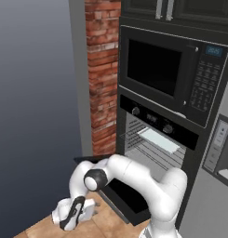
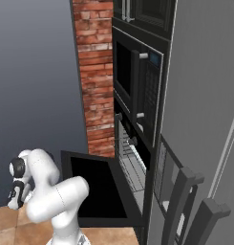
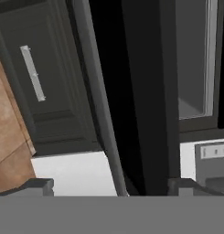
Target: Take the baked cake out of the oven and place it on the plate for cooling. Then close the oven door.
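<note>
Oven (image 1: 155,139) sat under the microwave (image 1: 173,76) in the dark wall unit, right of the brick column (image 1: 103,74). 2 knobs and a small display visible on its control strip. Oven door (image 2: 97,189) was dropped fully open, lying flat, dark glass facing up. Wire racks (image 1: 150,148) exposed inside the cavity. Pale flat rectangular item (image 1: 158,139) rested on the upper rack; could not tell whether that was the cake.

Arm was folded low at the left of the open door, elbow above the door's near corner. Claw (image 1: 71,216) hung low, well left of the oven, pointing sideways over the brown tile floor (image 1: 101,223), apart from the door. In the right base view, hand (image 2: 15,191) sat at far left, low, beside the door's left edge. Could not tell whether claw was released or clenched: fingertips (image 3: 38,185) just poked up at the bottom of the hand view, nothing seen between them.

Hand view looked along a long grey bar (image 3: 102,114) running diagonally, with a dark cabinet door (image 3: 38,77) carrying a short pale handle on the left and a strip of tile floor at far left.

Plate not identifiable in these pictures.
</note>
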Motion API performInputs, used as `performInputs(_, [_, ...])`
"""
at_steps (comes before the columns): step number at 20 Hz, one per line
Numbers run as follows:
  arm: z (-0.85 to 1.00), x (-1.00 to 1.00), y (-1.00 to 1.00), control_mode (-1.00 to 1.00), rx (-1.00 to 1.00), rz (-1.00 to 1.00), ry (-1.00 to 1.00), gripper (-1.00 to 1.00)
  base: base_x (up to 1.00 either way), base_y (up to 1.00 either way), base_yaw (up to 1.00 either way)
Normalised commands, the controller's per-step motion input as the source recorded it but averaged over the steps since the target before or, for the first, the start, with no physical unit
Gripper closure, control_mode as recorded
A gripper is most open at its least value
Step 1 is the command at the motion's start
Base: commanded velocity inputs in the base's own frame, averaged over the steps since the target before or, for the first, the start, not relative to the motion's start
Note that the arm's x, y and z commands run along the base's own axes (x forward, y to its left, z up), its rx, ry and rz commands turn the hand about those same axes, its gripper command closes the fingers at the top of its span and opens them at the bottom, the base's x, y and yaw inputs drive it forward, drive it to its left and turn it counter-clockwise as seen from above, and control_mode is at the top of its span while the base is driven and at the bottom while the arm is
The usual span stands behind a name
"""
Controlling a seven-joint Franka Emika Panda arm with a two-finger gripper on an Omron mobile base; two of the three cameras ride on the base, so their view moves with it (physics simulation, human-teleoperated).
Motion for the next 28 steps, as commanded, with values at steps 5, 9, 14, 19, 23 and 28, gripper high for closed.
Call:
performInputs(5, [-0.48,0.29,-0.04,-1.00,0.00,0.02,0.00,-1.00,0.00,0.00,0.00])
performInputs(9, [-0.48,0.33,-0.03,-1.00,-0.01,0.01,0.00,-1.00,0.00,0.00,0.00])
performInputs(14, [-0.34,0.27,-0.15,-1.00,-0.03,0.00,-0.02,-1.00,0.00,0.00,0.00])
performInputs(19, [-0.08,0.08,-0.19,-1.00,-0.10,0.00,-0.02,-1.00,0.00,0.00,0.00])
performInputs(23, [-0.02,0.11,-0.13,-1.00,-0.13,0.00,0.00,-1.00,0.00,0.00,0.00])
performInputs(28, [-0.08,0.13,-0.14,-1.00,-0.15,0.00,-0.02,-1.00,0.00,0.00,0.00])
